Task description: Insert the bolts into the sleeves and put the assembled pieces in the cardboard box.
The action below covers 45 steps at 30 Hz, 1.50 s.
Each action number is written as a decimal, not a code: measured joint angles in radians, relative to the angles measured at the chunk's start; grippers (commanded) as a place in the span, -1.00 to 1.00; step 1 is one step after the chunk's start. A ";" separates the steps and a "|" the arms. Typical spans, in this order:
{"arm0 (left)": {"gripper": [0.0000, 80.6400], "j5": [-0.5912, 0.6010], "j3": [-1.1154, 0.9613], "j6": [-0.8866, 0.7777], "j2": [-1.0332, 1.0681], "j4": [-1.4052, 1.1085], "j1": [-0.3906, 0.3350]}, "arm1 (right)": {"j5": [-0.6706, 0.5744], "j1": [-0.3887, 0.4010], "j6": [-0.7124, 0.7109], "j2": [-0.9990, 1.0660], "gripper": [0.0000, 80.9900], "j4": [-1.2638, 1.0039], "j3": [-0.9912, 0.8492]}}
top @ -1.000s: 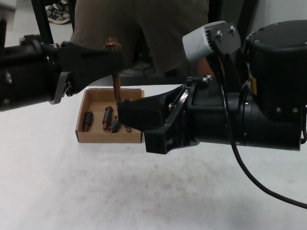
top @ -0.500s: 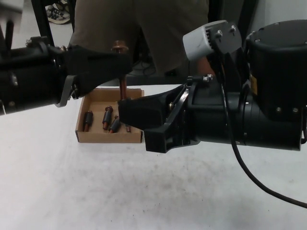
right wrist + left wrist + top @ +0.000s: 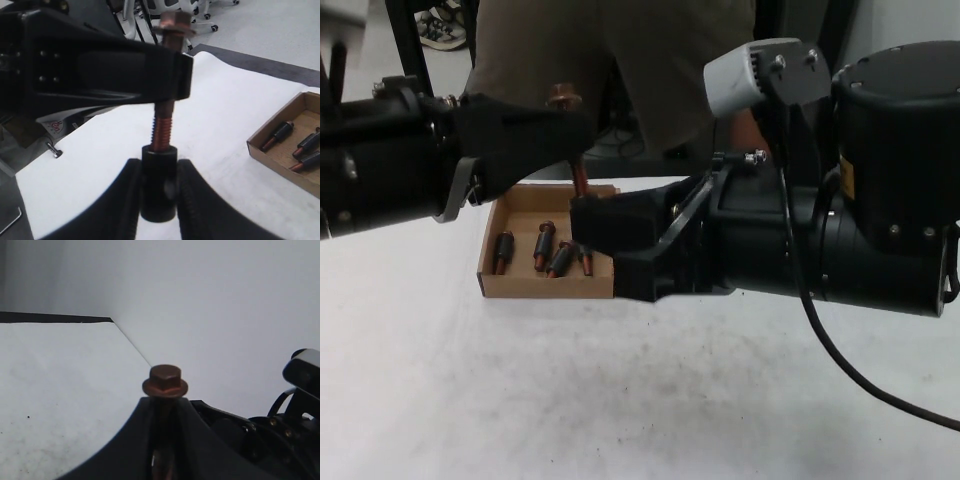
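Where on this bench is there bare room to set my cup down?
The bench lies bare from the cardboard box towards the camera, and in the strip left of the box. It is crowded above the bench by the box, where the bolt in the left gripper meets the sleeve in the right gripper.

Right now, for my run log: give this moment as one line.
left gripper: shut on bolt | right gripper: shut on sleeve | bolt: end at sleeve top, threads showing | box: assembled pieces inside
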 measured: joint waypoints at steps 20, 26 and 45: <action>-0.98 0.023 0.000 0.148 -0.009 0.182 0.000 | -0.058 0.000 -0.209 0.009 -0.99 0.066 0.002; -0.98 0.024 0.000 0.176 -0.009 0.189 0.000 | -0.058 0.000 -0.216 0.009 -0.99 0.068 0.002; -0.98 0.042 -0.002 0.246 -0.012 0.197 -0.002 | -0.084 -0.006 -0.180 0.009 -0.99 0.042 0.002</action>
